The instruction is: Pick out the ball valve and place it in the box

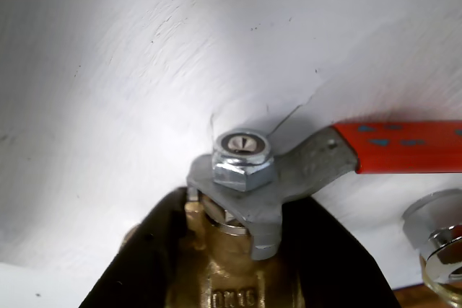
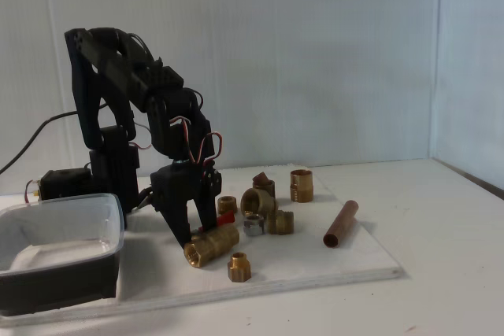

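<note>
The ball valve (image 1: 229,279) fills the bottom middle of the wrist view: a brass body under a grey bracket and steel hex nut, with its flat red lever reaching off to the right. My gripper (image 1: 240,210) has a black finger pressed against each side of the brass body. In the fixed view the ball valve (image 2: 214,245) lies on the white board with my gripper (image 2: 197,232) coming down over it from above. The box (image 2: 94,261), a clear tub with a dark lower part, stands at the left on the board.
Several small brass fittings (image 2: 268,214) cluster just right of the valve, and another fitting (image 2: 239,267) sits in front of it. A copper pipe (image 2: 340,223) lies further right. A chrome fitting (image 1: 437,239) shows at the wrist view's lower right. The arm's base stands behind the box.
</note>
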### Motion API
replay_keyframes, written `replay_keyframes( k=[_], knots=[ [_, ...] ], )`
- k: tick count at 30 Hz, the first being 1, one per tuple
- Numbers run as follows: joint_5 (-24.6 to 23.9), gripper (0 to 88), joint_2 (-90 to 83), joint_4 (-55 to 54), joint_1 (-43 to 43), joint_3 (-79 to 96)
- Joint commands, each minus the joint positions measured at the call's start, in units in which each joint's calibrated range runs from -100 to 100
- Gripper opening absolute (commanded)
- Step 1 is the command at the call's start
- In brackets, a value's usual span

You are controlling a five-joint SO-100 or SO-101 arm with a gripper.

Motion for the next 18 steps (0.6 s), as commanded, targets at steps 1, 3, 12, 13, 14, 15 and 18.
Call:
replay_keyframes(
  k=[1,3,12,13,14,15,18],
  knots=[
    [-0.34,12.1,-0.18,-0.15,0.55,0.21],
    [-0.34,12.1,-0.18,-0.15,0.55,0.21],
    [-0.08,5.5,-0.09,-0.15,0.55,0.30],
    [-0.08,5.6,-0.09,-0.15,0.55,0.30],
    [-0.19,5.6,-0.09,-0.15,0.55,0.30],
    [-0.24,5.6,-0.09,-0.15,0.55,0.30],
    [-0.34,5.6,-0.09,-0.15,0.55,0.21]
  ],
)
